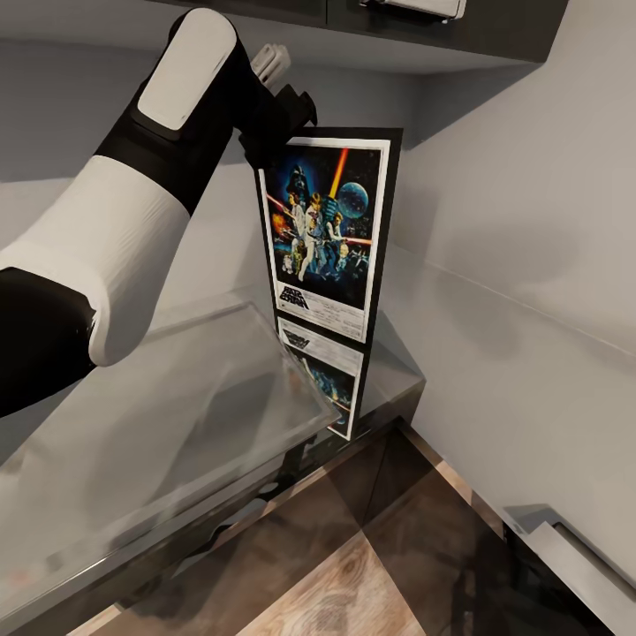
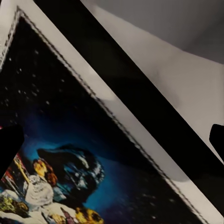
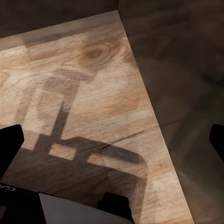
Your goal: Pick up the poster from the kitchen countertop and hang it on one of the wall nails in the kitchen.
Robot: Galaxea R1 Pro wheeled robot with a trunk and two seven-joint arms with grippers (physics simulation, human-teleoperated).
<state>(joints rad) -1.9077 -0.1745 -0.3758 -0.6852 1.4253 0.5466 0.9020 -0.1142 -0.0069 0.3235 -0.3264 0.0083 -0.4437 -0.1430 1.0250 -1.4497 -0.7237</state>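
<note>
The poster stood upright just beyond the left jaws, its top left corner at them and its bottom edge at the glossy surface, where its reflection showed. Whether it rested on the surface or hung just above it could not be told. In the left wrist view the poster lay between the two dark fingertips, which stood wide apart at either edge; whether they actually clamped the frame could not be told. The pale wall rose behind and beside the poster. The right jaws were spread wide and held nothing, with the wooden floor beyond them.
</note>
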